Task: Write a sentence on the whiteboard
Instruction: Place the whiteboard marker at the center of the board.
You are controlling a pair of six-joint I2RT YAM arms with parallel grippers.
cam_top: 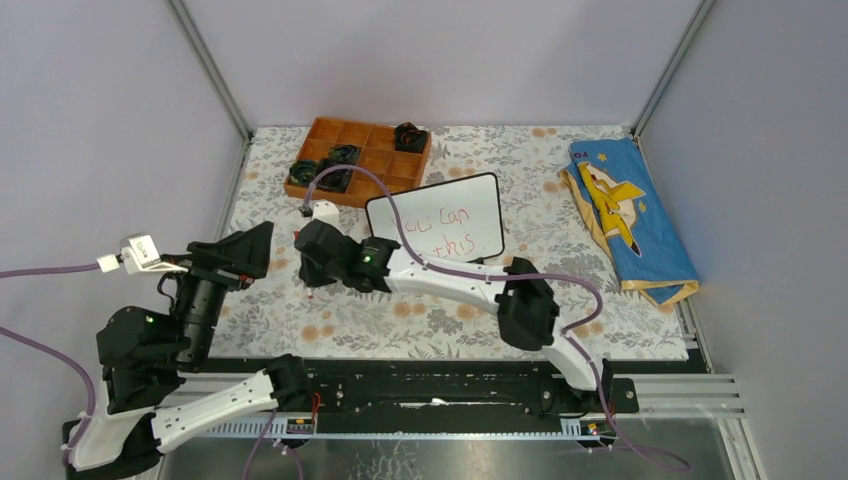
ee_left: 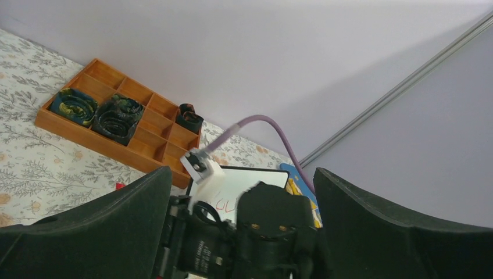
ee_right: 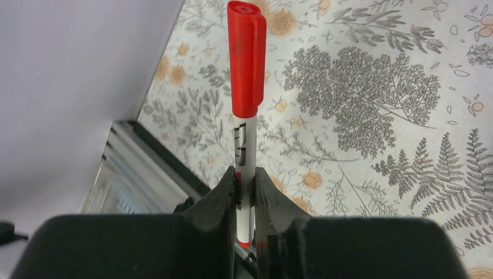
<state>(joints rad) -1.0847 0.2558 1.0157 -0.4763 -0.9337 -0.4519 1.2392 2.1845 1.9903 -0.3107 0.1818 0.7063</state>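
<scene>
1. Toward the middle of the table's rear half, just off the front right corner of the orange tray (cam_top: 372,125), sits the whiteboard (cam_top: 485,235). It is a smooth white rectangle with a thin black frame and rounded corners, within easy reach of both arms.
2. Red handwriting, the sentence (cam_top: 458,220), runs across the board in two thin lines. The right arm hides its left end, so only "can" and "this" read clearly.
3. Left of the board, the right gripper (ee_right: 245,180) is clamped on the white barrel of a red marker (ee_right: 244,116). The glossy plastic cap is on, so as held it cannot draw, and the writing looks finished.
4. Near the table's left edge, the left gripper (ee_left: 243,174) is raised with its matte black fingers spread wide and nothing between them, likely just kept out of the way.
5. Wooden dividers split the tray into compartments, and a few hold dark rolled items (cam_top: 340,158).
6. A floral cover (cam_top: 420,310) lies over the table, and a folded blue cloth (cam_top: 630,220) rests by the right edge.
</scene>
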